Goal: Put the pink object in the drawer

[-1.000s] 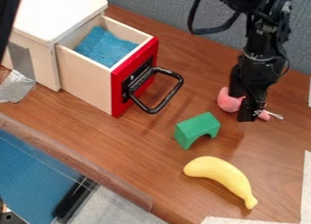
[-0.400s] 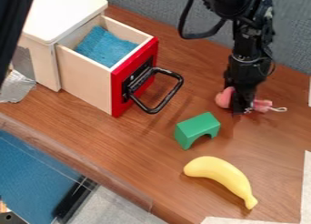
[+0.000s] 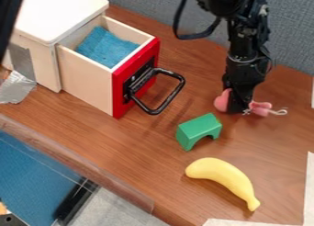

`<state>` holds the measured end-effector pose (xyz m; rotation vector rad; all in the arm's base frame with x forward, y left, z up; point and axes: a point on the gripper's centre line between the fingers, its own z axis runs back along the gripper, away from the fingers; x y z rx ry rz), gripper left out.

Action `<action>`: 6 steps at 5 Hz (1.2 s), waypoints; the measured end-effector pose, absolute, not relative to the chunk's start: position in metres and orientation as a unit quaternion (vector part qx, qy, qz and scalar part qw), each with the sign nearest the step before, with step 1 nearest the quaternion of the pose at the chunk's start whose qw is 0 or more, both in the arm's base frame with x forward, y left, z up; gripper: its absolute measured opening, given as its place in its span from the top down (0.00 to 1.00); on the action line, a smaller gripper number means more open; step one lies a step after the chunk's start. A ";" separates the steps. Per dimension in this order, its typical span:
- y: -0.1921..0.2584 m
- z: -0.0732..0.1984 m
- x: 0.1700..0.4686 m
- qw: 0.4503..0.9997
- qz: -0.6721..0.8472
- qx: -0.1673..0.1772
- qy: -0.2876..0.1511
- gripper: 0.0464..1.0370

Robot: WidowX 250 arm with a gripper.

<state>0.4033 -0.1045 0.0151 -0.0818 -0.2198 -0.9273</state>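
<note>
My tool (image 3: 238, 111) hangs upright over the counter (image 3: 153, 147), down at the pink object (image 3: 221, 101) and covering its middle. I cannot tell whether I am clamped on it or only around it. The object lies toward the counter's back edge. Its rounder lump shows on the side of my tool toward the drawer (image 3: 86, 78); a smaller lump shows on the other side, ending in a pale loop (image 3: 281, 112).

The drawer is pulled out of its white-topped cabinet (image 3: 61, 14), open at the top, with a blue cloth (image 3: 107, 46) inside. Its red front (image 3: 141, 76) faces my side of the counter, and the black handle (image 3: 171, 97) sticks out from it. My tool and the pink object are outside the drawer, well apart from it.

Between the handle and the banana (image 3: 224, 174) stands a green block (image 3: 199, 128) with an arched cut-out on its underside. The yellow banana lies on the counter beyond the block, its narrow end pointing away from it. Gray tape (image 3: 21, 59) is stuck on the cabinet's side, and a crumpled silver piece (image 3: 17, 87) lies just beside it. A gray partition (image 3: 147, 9) stands behind the counter's back edge.
</note>
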 end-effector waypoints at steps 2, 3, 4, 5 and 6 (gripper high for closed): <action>-0.107 0.062 0.381 0.887 -0.431 -0.056 -0.158 0.73; -0.085 0.094 0.366 0.896 -0.398 -0.041 -0.195 0.73; -0.068 0.114 0.348 0.905 -0.368 -0.032 -0.210 0.74; -0.036 0.126 0.332 0.924 -0.318 -0.029 -0.209 0.74; -0.006 0.125 0.323 0.939 -0.276 -0.057 -0.198 0.74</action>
